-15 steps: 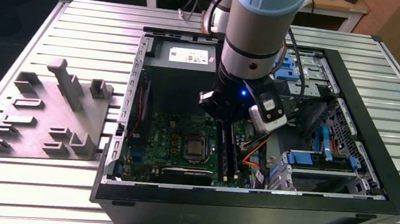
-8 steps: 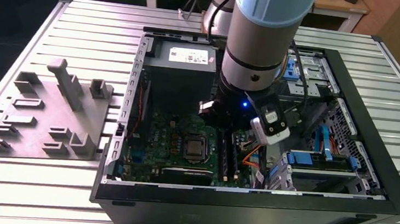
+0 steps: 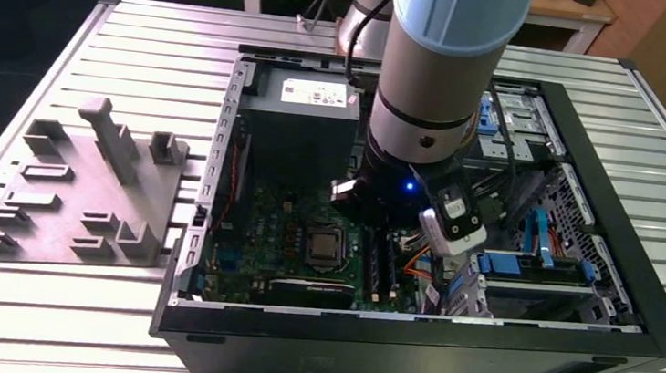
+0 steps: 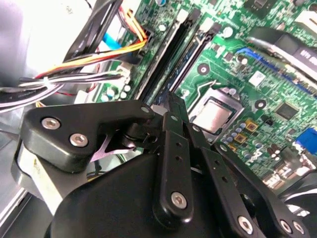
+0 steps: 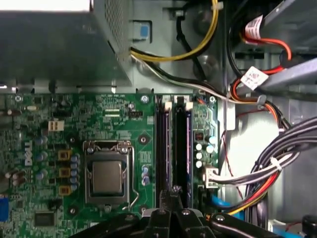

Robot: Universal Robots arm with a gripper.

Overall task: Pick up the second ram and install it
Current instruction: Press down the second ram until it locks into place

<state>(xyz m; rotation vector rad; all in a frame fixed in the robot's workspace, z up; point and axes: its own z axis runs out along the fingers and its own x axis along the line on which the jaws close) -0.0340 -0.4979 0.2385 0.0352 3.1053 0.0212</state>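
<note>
A robot gripper (image 5: 174, 198) is seen lowered inside an open computer case (image 3: 618, 269), its fingers drawn narrowly together just above the green motherboard (image 5: 124, 134). No memory sticks are seated in the slots beside the processor socket (image 5: 106, 176); beyond lies the grey power supply (image 5: 54, 44).

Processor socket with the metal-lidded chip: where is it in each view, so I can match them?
Exterior view: the processor socket sits mid-motherboard, on the exterior view's left of the black memory slots.
Second wrist view: the socket lies beside those slots.
First wrist view: the socket lies beside the slots.
Shared landmark: the memory slots.
</note>
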